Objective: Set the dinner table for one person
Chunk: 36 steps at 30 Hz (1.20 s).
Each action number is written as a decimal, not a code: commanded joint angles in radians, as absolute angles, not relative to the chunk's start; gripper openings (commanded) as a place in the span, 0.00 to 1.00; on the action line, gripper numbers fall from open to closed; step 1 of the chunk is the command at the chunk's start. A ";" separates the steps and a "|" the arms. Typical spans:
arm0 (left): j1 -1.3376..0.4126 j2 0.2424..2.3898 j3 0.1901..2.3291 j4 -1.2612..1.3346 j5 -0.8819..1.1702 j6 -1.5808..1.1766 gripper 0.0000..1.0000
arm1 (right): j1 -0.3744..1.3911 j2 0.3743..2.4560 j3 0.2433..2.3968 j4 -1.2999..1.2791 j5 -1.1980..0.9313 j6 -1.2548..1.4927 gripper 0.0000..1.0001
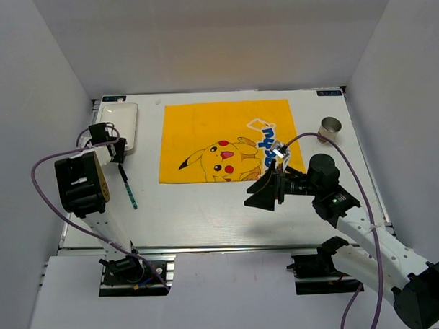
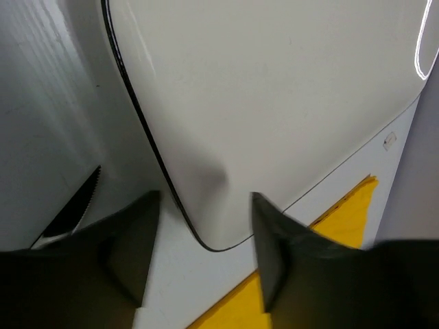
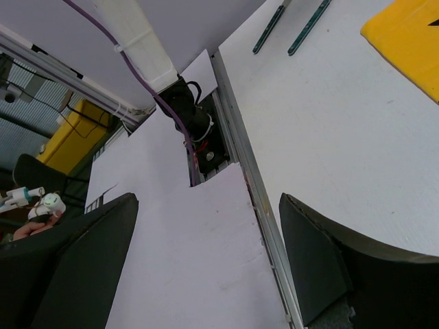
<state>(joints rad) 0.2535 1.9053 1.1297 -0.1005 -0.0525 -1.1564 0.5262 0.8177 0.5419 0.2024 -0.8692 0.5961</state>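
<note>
The dinner table [image 1: 207,215] is the large white tabletop. A yellow cartoon placemat [image 1: 226,141] lies at its centre. A small white rectangular plate [image 1: 121,123] lies at the far left. My left gripper [image 1: 119,152] hangs open and empty over the plate's near corner; in the left wrist view the plate's black-rimmed corner [image 2: 219,171] sits between the fingers of the gripper [image 2: 202,253]. My right gripper [image 1: 258,192] is open and empty, above the table just off the placemat's near right corner. In the right wrist view this gripper [image 3: 206,253] faces the table's near edge.
A metal cup [image 1: 331,128] stands at the far right. Thin green utensils [image 1: 129,186] lie near the left gripper and also show in the right wrist view [image 3: 271,27]. A dark serrated edge [image 2: 77,204] shows in front of the plate. White walls enclose the table.
</note>
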 commanded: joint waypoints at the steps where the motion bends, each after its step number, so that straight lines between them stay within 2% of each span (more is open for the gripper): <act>1: 0.265 1.931 1.167 -0.103 -0.057 -1.166 0.56 | 0.535 0.819 0.541 0.261 -0.867 0.592 0.89; 2: 0.265 1.939 1.167 -0.097 -0.055 -1.172 0.51 | 0.532 0.821 0.545 0.259 -0.864 0.594 0.89; 4: 0.265 1.954 1.170 -0.092 -0.042 -1.181 0.50 | 0.538 0.825 0.546 0.255 -0.861 0.597 0.89; 8: 0.265 1.963 1.174 -0.103 -0.044 -1.193 0.32 | 0.537 0.834 0.552 0.249 -0.853 0.597 0.89; 10: 0.275 1.957 1.158 -0.103 -0.035 -1.206 0.20 | 0.535 0.834 0.554 0.242 -0.842 0.594 0.89; 11: 0.275 1.954 1.151 -0.103 -0.029 -1.212 0.05 | 0.538 0.834 0.554 0.233 -0.838 0.592 0.89; 12: 0.285 1.936 1.125 -0.095 -0.023 -1.222 0.00 | 0.535 0.833 0.555 0.229 -0.831 0.592 0.89; 19: 0.305 1.816 1.022 -0.008 0.032 -1.266 0.00 | 0.535 0.801 0.575 0.177 -0.812 0.584 0.89; 24: 0.314 1.773 1.019 0.256 0.204 -1.212 0.00 | 0.535 0.776 0.592 0.120 -0.785 0.563 0.89; 30: 0.324 1.735 1.121 0.215 0.351 -1.120 0.00 | 0.537 0.733 0.597 0.058 -0.743 0.538 0.89; 36: 0.333 1.689 1.130 0.269 0.515 -1.098 0.00 | 0.532 0.716 0.624 -0.032 -0.695 0.503 0.89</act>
